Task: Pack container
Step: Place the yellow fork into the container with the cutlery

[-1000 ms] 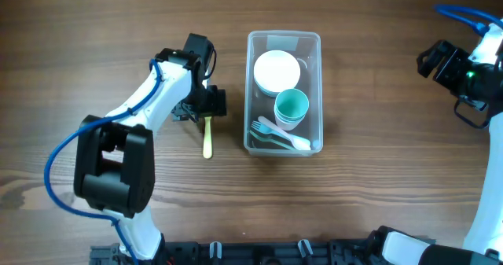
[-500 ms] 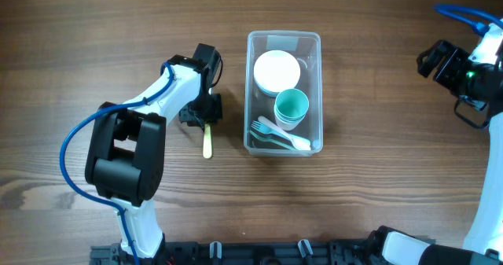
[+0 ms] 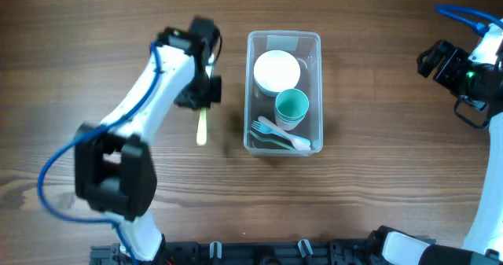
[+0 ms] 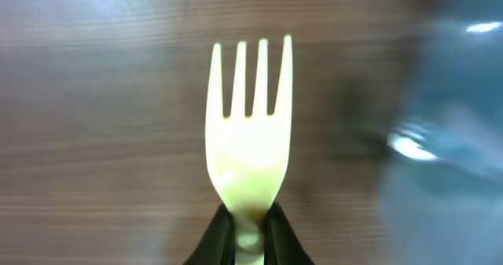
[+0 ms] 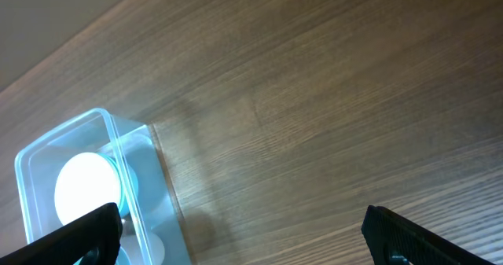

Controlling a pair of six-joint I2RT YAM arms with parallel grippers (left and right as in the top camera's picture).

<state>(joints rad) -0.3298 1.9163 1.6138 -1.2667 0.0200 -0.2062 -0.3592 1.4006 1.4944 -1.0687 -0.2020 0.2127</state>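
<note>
We are seeing the container point(image 3: 284, 35) sitting open side up on the table point(image 3: 377, 178), about mid-table between the two arms and nearer our left one. Its long axis is running from the far edge of the table toward the near edge, with the short ends facing away from us and toward us. Inside, a bowl point(image 3: 276, 70) is lying at the far end and a teal cup point(image 3: 291, 106) is standing just in front of the middle. A white fork point(image 3: 288, 136) and a green fork point(image 3: 262, 140) are lying slantwise across the near end.

Our left gripper point(image 4: 247, 232) is pinching the handle of a yellow fork point(image 4: 247, 151), its jaws closed tight on the stem. The tines are pointing straight away from the fingers. From overhead, that fork is lying parallel to the container's long side, tines toward the far edge. It is just to the left of the container and apart from it. It is not touching the wood. In the left wrist view the container is showing only as a blur at the right edge.

Our right gripper point(image 5: 240, 213) is hanging well off to the right near the table's far side, jaws spread wide and holding nothing. Its camera is catching the container at the lower left.
</note>
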